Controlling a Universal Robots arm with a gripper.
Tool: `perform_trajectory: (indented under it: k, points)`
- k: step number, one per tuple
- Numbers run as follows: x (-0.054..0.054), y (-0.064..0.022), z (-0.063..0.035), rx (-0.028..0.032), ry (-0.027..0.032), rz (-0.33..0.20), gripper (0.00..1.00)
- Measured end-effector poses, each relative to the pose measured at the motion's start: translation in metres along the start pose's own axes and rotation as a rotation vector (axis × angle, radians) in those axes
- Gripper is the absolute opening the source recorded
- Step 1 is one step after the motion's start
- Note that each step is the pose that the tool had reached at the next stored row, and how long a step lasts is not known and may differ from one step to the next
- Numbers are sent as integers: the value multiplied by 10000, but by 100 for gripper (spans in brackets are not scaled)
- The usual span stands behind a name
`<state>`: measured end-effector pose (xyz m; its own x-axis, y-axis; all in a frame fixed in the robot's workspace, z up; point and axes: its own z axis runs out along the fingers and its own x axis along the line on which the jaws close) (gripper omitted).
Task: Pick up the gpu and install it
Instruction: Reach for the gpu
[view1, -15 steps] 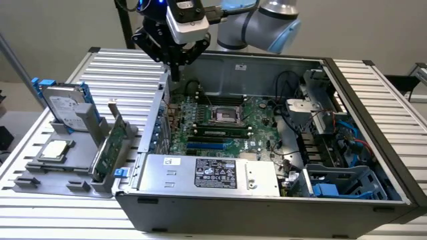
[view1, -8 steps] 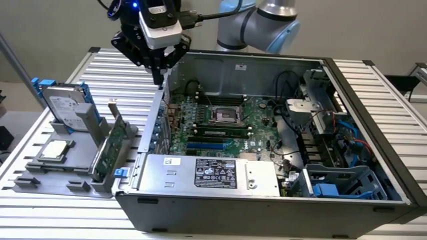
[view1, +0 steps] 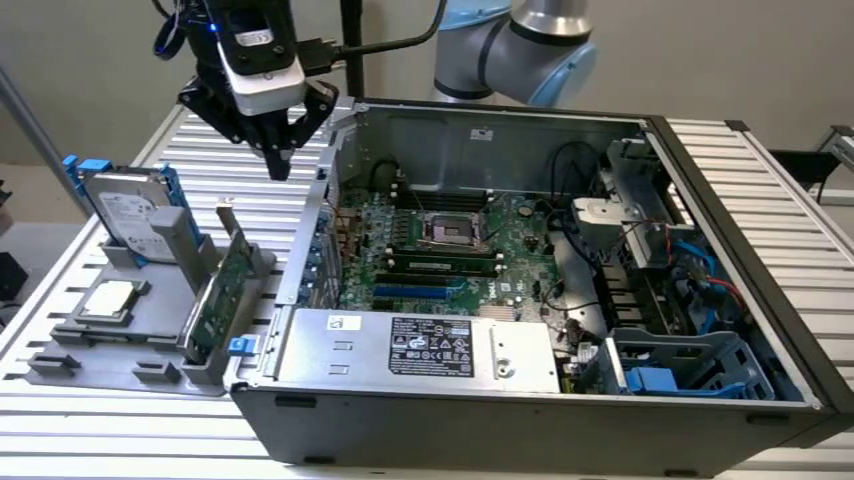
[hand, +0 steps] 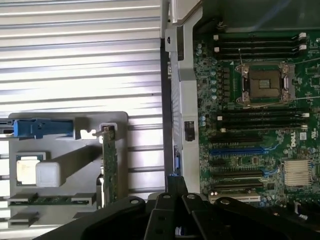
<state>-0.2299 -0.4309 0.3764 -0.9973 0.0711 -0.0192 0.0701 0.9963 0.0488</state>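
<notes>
The gpu (view1: 218, 292) stands on its long edge in a slot of the grey holder tray (view1: 94, 362), green board showing, its silver bracket end pointing up. From the wrist view the gpu (hand: 109, 162) appears edge-on as a thin green strip. My gripper (view1: 278, 165) hangs above the table, beyond the gpu and just outside the case's side wall. Its fingers meet in a point, shut, with nothing in them. In the wrist view the gripper (hand: 175, 186) sits over the case's edge.
An open computer case (view1: 747, 250) lies at the exterior view's right, with its motherboard (view1: 441, 250), blue expansion slot (hand: 235, 150) and bare CPU socket (hand: 264, 85). The tray also holds a hard drive (view1: 127, 212) with blue rails and a small square CPU chip (view1: 110, 299).
</notes>
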Motion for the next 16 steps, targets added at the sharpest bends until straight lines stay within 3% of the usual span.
perform_trajectory:
  k: [16]
  points:
    - [728, -115, 217, 0, 0, 0, 11]
